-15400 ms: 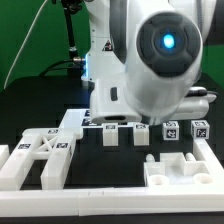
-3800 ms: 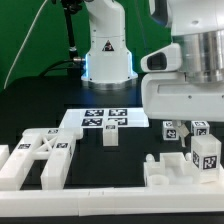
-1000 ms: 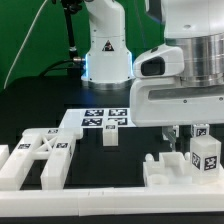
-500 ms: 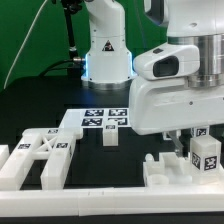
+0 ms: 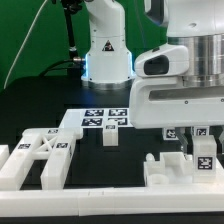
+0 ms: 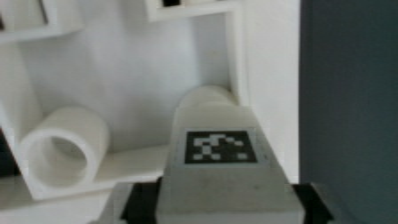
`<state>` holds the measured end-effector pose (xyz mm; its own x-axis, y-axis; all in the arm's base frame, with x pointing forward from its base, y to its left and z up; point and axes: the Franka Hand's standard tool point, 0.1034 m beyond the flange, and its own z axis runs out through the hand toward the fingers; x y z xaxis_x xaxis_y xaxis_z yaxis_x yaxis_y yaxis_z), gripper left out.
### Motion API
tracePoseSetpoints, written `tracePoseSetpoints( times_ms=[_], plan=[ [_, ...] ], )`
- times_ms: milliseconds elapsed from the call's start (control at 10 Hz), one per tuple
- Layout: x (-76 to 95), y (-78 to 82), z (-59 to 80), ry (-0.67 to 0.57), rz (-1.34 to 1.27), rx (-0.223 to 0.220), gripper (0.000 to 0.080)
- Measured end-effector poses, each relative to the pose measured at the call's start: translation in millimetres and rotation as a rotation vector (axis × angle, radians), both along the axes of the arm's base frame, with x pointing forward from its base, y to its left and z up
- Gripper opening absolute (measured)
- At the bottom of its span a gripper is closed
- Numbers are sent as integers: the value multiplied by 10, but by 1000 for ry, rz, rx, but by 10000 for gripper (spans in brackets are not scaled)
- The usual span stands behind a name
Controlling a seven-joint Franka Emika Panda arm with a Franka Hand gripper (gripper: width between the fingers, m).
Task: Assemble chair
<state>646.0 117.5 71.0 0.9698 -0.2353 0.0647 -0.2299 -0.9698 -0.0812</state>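
Dial: clock directions read on the exterior view, centre of the picture as centre of the dial
Surface: black table top (image 5: 30,118), matt; one white border rail (image 5: 100,203) runs along the near edge at 6 o'clock
Room: green backdrop (image 5: 25,40) from 9 to 11 o'clock; white arm base (image 5: 105,50) with a blue glow at 12 o'clock
X-braced slab (image 5: 45,152): count 1, lying flat at 8 o'clock, small tags on its upper face; further white chair pieces touch it on both sides, and I cannot separate them well enough to count
Marker board (image 5: 107,118): count 1, flat at the centre, several tags on it
Lone block (image 5: 110,136): count 1, just beside the marker board at 6 o'clock from it, apart from the other pieces
Notched slab (image 5: 165,172): count 1, at 5 o'clock, just inside the border rail
Tagged blocks (image 5: 170,132): count 2 along the back at 3 to 4 o'clock, the right one partly hidden behind the arm
Chair leg (image 5: 205,157): count 1, upright at 4 o'clock, tag facing the camera, standing in the right end of the notched slab
Gripper (image 5: 203,148): count 1, directly over the chair leg
Jaws: wrist view shows the fingers (image 6: 139,200) on either side of the chair leg with no gap visible, clasping it
Rounded white part (image 6: 63,150): count 1, in both views, near the chair leg; it belongs to the notched slab
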Motion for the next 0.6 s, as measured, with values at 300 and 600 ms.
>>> tracePoseSetpoints(
  times_ms=[300, 600],
  plan=[
    [-10, 13, -4, 30, -483, 36, 285],
    [-3, 78, 14, 87, -1050, 127, 285]
  ],
)
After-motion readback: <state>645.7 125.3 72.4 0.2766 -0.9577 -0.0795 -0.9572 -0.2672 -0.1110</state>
